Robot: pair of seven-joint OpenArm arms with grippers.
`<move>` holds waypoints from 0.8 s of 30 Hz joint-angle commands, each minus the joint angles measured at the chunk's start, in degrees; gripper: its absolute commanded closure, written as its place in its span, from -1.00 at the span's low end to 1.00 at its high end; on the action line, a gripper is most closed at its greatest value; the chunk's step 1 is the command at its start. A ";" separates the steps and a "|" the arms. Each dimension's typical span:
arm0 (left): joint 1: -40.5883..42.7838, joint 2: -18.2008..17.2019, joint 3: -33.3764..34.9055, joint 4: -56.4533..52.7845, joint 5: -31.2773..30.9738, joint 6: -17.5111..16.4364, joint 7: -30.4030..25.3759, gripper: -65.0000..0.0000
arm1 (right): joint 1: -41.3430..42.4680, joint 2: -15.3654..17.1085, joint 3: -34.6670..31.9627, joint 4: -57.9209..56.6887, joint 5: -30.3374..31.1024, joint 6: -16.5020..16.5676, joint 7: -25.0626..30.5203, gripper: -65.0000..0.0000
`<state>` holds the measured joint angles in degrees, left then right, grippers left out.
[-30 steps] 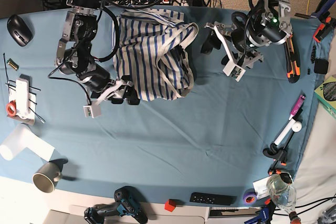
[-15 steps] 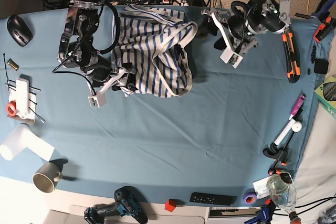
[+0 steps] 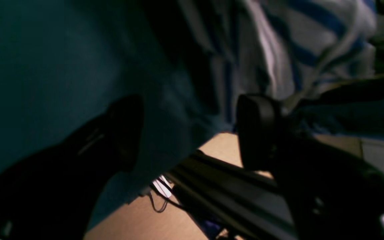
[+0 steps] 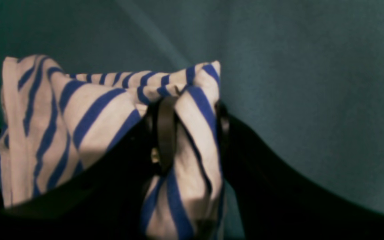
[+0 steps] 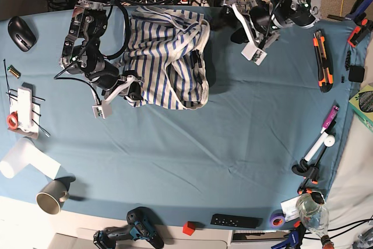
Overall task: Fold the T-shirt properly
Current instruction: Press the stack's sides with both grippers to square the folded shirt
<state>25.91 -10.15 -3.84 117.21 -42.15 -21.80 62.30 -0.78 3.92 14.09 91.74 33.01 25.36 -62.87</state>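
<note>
T-shirt lies bunched at upper centre of the base view, on the blue table. Right claw is clamped on a fold of striped cloth at the heap's lower-left edge. Left claw stands wide, empty, by the table's far edge, shirt just beyond. Fabric judged light, limp, prone to sag; best taken at hem or shoulder corners. Sleeves, collar and label not discernible; left wrist view dark, blurred.

One shirt, two grippers: left, right; one mug, one mouse, one drill.
</note>
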 commanded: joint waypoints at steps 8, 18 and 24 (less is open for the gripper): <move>1.11 0.98 2.58 1.44 -2.67 -0.44 -0.59 -0.38 | 0.92 0.52 0.22 0.81 0.17 0.28 0.90 0.68; 1.51 2.23 19.47 2.19 8.17 2.99 -3.54 -0.51 | 0.92 0.52 0.22 0.81 0.17 0.31 0.90 0.68; -1.20 2.19 21.92 2.19 21.24 9.09 -4.85 -0.51 | 0.90 0.52 0.24 0.81 0.17 0.28 0.83 0.68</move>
<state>24.56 -8.10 17.93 118.28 -20.18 -12.45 58.24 -0.78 3.95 14.09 91.74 32.99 25.36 -62.81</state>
